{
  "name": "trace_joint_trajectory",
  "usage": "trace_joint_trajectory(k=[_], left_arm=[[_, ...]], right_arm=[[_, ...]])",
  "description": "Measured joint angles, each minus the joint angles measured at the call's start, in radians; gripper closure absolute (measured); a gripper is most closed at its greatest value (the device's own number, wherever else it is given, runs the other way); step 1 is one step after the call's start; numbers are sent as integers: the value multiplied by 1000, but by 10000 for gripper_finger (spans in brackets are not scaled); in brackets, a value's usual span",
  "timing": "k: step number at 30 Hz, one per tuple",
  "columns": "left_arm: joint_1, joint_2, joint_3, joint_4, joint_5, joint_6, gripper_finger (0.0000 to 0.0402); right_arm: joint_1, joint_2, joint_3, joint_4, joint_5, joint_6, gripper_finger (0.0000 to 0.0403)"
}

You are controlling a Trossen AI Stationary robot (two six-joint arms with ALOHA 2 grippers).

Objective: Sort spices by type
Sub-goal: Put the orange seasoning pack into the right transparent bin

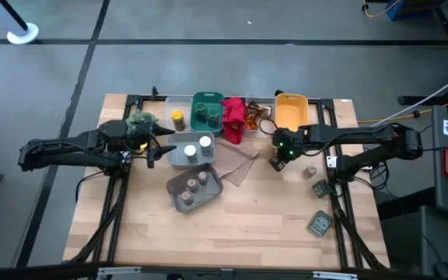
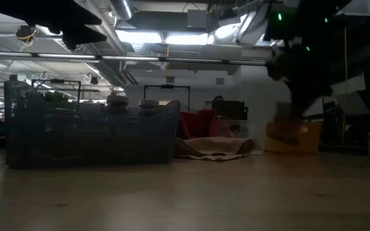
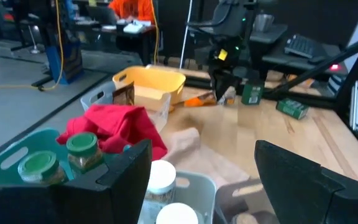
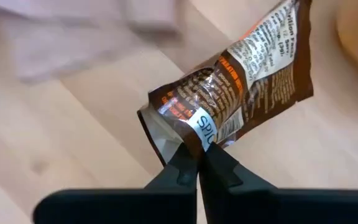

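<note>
Orange-brown packet (image 4: 229, 106) between right gripper (image 4: 199, 163) fingertips

Crinkled orange-brown spice packet (image 4: 235, 102) hangs tilted, apparently lifted above the table.

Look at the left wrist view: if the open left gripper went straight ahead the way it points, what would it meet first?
Most likely the white-lidded jars in the grey bin just beyond the left gripper. Past them lie the tan cloth and bare table, though depth is hard to judge.
</note>
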Motion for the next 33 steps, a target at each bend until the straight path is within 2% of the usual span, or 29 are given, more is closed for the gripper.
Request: trace_joint_trajectory(k=[5,9,16,21,26,33], left_arm=[[0,33,0,66,0,0,133],[0,88,0,163,0,8,133],[0,233,0,424,-22,79,133],[2,345,0,577,-21,96,133],[56,434,0,722,95,29,133],[143,554,83,741,282,21,133]], right_arm=[[51,0,70,87,24,-5,400],[83,0,91,221,53,-62,400],[79,0,94,556,28,-282,400],[79,0,94,730,-53,-441,398],[79,0,94,841,-170,-544,398],[79,0,94,949,-315,-632,397]])
